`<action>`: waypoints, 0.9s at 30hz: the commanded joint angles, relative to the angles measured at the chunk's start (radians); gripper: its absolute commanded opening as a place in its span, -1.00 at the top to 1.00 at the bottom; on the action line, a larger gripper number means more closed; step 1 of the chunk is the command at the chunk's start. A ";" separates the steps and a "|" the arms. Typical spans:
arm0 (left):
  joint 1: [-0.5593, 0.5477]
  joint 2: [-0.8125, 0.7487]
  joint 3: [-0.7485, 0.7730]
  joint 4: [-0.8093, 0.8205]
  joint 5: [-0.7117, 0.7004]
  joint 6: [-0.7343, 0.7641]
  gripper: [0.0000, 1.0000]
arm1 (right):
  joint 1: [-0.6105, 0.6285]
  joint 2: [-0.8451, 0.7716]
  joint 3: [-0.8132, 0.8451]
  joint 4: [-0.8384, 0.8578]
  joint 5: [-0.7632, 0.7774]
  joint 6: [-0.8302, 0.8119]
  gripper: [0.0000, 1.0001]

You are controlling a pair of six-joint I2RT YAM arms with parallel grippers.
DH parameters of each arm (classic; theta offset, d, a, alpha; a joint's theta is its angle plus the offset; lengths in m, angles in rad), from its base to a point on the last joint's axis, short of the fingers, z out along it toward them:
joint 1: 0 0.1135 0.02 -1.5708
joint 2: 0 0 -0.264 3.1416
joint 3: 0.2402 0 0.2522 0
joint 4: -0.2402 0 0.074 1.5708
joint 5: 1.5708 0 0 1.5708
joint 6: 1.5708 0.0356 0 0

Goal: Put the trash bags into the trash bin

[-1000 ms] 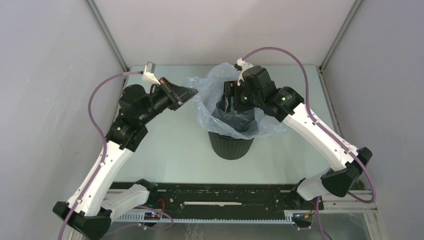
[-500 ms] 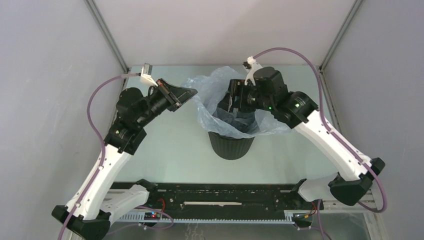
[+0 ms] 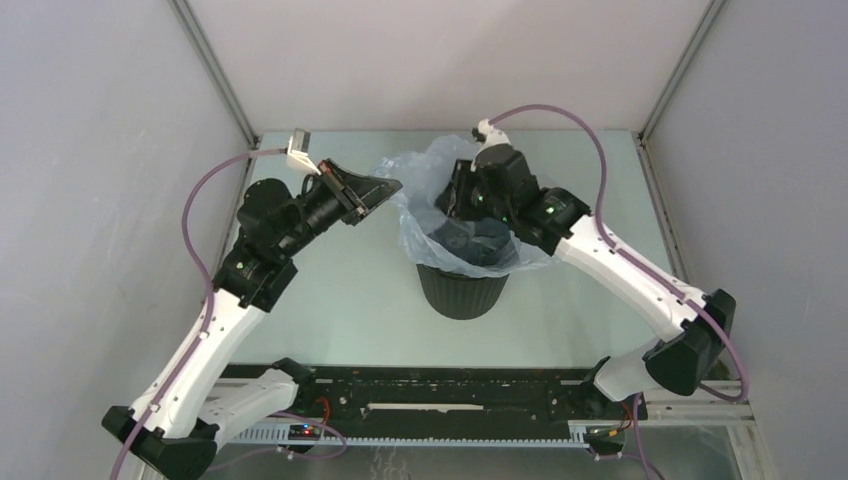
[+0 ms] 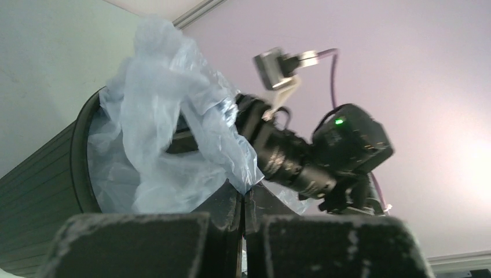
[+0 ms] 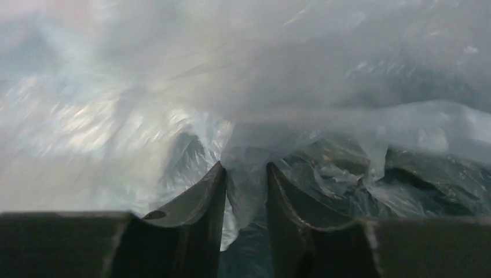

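Note:
The trash bag (image 3: 428,172), thin pale blue film, lines the mouth of the black ribbed trash bin (image 3: 462,292) and puffs up over its far and left rim. At the bag's left edge my left gripper (image 3: 388,187) is shut, pinching a corner of film (image 4: 243,174) just outside the bin's rim (image 4: 78,150). Inside the bin's mouth my right gripper (image 3: 455,205) points left and slightly down. In the right wrist view its jaws (image 5: 246,171) stand partly apart, with a hanging fold of the bag (image 5: 246,191) between them.
The bin stands mid-table on the pale green surface (image 3: 340,290). Grey walls enclose left, back and right. A black rail (image 3: 430,392) runs along the near edge between the arm bases. My right arm's wrist (image 4: 324,150) looms just beyond the bag in the left wrist view.
My right gripper has shifted left and deeper over the bin, and its jaws have narrowed around a fold of film. The bag's right side has drawn inward. The left gripper has edged toward the bin.

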 commanded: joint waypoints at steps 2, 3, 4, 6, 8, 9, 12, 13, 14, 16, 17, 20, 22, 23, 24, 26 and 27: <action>-0.009 -0.033 -0.033 0.024 -0.038 -0.014 1.00 | 0.011 -0.031 -0.102 -0.042 0.054 -0.033 0.49; -0.008 -0.042 -0.040 0.019 -0.046 -0.010 1.00 | 0.015 -0.043 -0.125 -0.047 0.060 -0.034 0.52; -0.008 -0.054 -0.051 0.010 -0.064 -0.009 1.00 | 0.017 -0.050 -0.145 -0.047 0.060 -0.039 0.53; -0.008 -0.064 -0.073 -0.005 -0.088 -0.017 0.99 | 0.011 -0.034 -0.156 -0.055 0.040 -0.042 0.53; -0.008 -0.062 -0.099 0.023 -0.093 -0.034 0.99 | 0.006 -0.004 -0.156 -0.036 0.030 -0.060 0.52; -0.008 -0.057 -0.107 0.038 -0.095 -0.037 0.99 | 0.008 0.027 -0.155 -0.008 0.026 -0.085 0.50; 0.000 -0.039 -0.097 0.021 -0.115 -0.013 0.99 | -0.015 0.099 -0.086 -0.044 -0.077 -0.110 0.35; 0.004 -0.038 -0.093 0.010 -0.124 0.008 0.99 | -0.018 0.116 -0.049 -0.075 -0.091 -0.122 0.23; 0.014 -0.040 -0.088 -0.006 -0.133 0.019 1.00 | -0.019 0.132 0.001 -0.111 -0.108 -0.136 0.11; 0.043 -0.046 -0.090 -0.035 -0.146 0.021 1.00 | -0.022 0.155 0.086 -0.218 -0.132 -0.154 -0.06; 0.061 -0.052 -0.097 -0.042 -0.145 0.019 1.00 | -0.025 0.158 0.121 -0.271 -0.143 -0.166 -0.12; 0.085 -0.075 -0.108 -0.057 -0.135 0.053 0.99 | -0.021 0.101 0.151 -0.332 -0.167 -0.180 -0.25; 0.087 -0.074 -0.093 -0.085 -0.100 0.092 1.00 | -0.022 0.039 0.154 -0.343 -0.190 -0.169 -0.38; 0.087 -0.072 -0.084 -0.101 -0.071 0.111 0.99 | -0.023 0.003 0.163 -0.353 -0.203 -0.158 -0.43; 0.087 -0.072 -0.079 -0.116 -0.047 0.128 0.98 | -0.024 -0.018 0.178 -0.368 -0.210 -0.149 -0.47; 0.087 -0.087 -0.087 -0.147 -0.018 0.154 0.90 | -0.026 -0.047 0.228 -0.415 -0.218 -0.138 -0.51; 0.087 -0.098 -0.089 -0.173 -0.015 0.168 0.86 | -0.026 -0.057 0.261 -0.445 -0.217 -0.142 -0.53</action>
